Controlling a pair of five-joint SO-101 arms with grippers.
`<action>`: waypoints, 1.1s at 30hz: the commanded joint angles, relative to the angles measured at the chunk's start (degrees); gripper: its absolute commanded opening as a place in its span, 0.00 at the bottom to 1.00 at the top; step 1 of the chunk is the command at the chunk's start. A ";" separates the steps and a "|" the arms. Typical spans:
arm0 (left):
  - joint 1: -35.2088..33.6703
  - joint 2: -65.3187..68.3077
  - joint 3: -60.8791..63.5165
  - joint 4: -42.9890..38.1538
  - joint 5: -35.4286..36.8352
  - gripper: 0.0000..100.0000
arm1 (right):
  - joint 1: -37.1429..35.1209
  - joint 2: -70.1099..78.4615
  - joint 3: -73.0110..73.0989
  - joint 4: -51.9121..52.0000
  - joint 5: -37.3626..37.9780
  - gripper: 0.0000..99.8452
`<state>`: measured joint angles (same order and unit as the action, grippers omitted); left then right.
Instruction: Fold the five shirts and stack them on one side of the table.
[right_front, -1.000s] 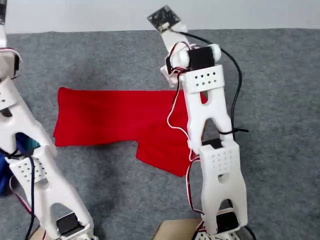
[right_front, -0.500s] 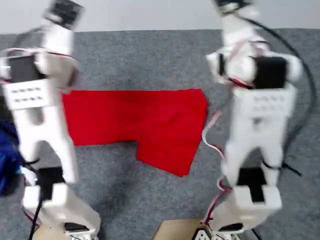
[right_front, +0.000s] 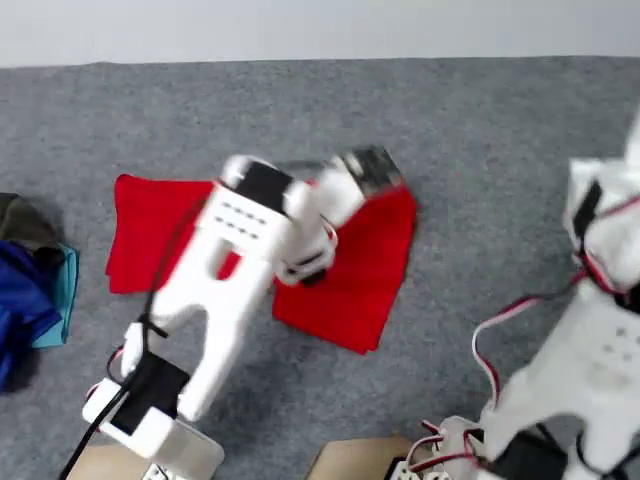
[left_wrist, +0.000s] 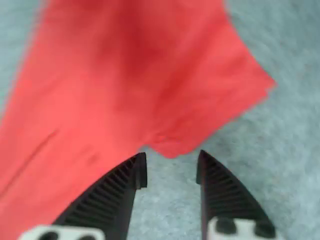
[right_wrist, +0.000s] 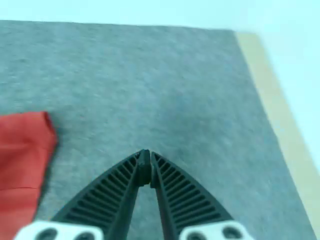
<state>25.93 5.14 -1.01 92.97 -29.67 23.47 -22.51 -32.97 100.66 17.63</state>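
High view: a white left arm (right_front: 232, 262) lies stretched across a flat red cloth shirt (right_front: 352, 272) on the grey felt worktop (right_front: 480, 130). The white right arm (right_front: 603, 352) stands off to the side, well apart from the shirt.
Left gripper (left_wrist: 170, 167): released, with its black ribbed fingers (left_wrist: 124, 181) apart and nothing between them. It hangs over the shirt's edge.
Red shirt: spread on the worktop. In the left wrist view one folded corner lies just ahead of the gap between the left gripper's fingers. The rest of the cloth runs on beyond the gripper, with bare grey felt beside it.
Right gripper (right_wrist: 147, 161): clenched, fingertips touching and empty, over bare felt. A corner of the red shirt (right_wrist: 21, 145) lies off to one side of it, apart from the fingers. The worktop's tan border (right_wrist: 272, 117) runs along its other side.
Shirt pile (right_front: 30, 285): dark blue, teal and dark grey cloth bunched together, off to the left of the red shirt.
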 joint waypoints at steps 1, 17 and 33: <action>3.87 -2.90 6.99 -5.01 -2.37 0.18 | 5.67 -6.64 5.27 2.15 -0.09 0.01; 7.12 15.56 3.38 -13.54 -2.02 0.19 | 8.84 -15.87 20.75 2.07 3.34 0.01; 9.58 20.57 0.66 -8.70 -2.20 0.17 | 8.92 -15.87 21.01 -0.40 3.43 0.01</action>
<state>34.64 25.98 1.27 83.30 -31.52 31.56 -37.19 -11.96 100.31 20.44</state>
